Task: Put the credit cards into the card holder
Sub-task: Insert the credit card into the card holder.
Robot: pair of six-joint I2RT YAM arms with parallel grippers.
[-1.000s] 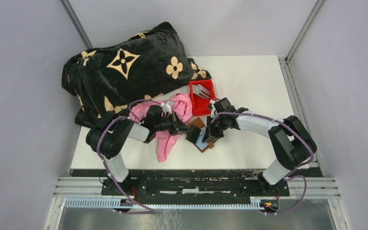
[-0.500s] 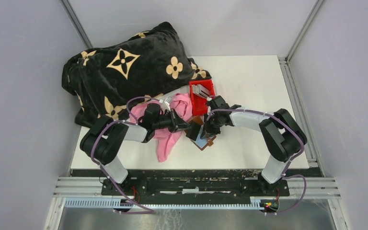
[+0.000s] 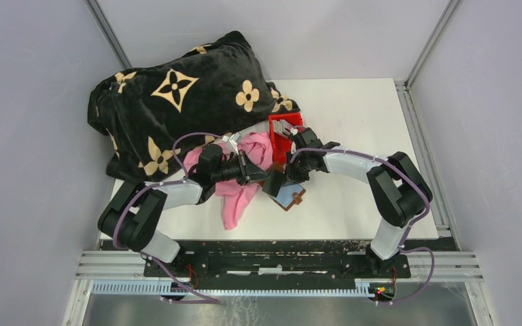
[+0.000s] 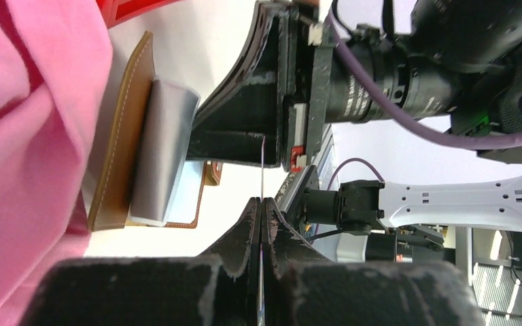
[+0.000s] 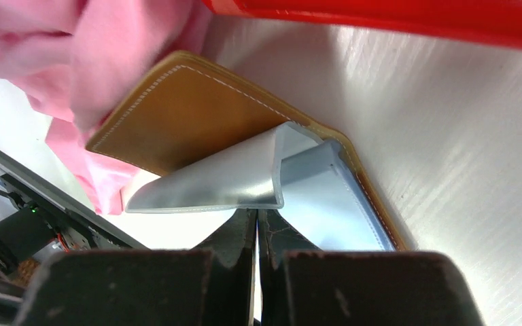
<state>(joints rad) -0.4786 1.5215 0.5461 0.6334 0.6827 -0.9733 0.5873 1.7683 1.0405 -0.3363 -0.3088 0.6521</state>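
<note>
Left hand (image 4: pixel 261 202) clamps credit card (image 4: pixel 262 166) edge-on; card holder (image 4: pixel 126 129), pocket (image 4: pixel 166 146) just ahead. Right hand (image 5: pixel 257 221) closed at pocket mouth.

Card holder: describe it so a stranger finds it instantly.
On the white table, just in front of the red bin and right of the pink cloth, lies the card holder. It alone is brown stitched leather, open, with a pale clear pocket.

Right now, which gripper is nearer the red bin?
Right. The right gripper is just in front of the bin, over the wallet; left gripper is farther left, beside the pink cloth.
</note>
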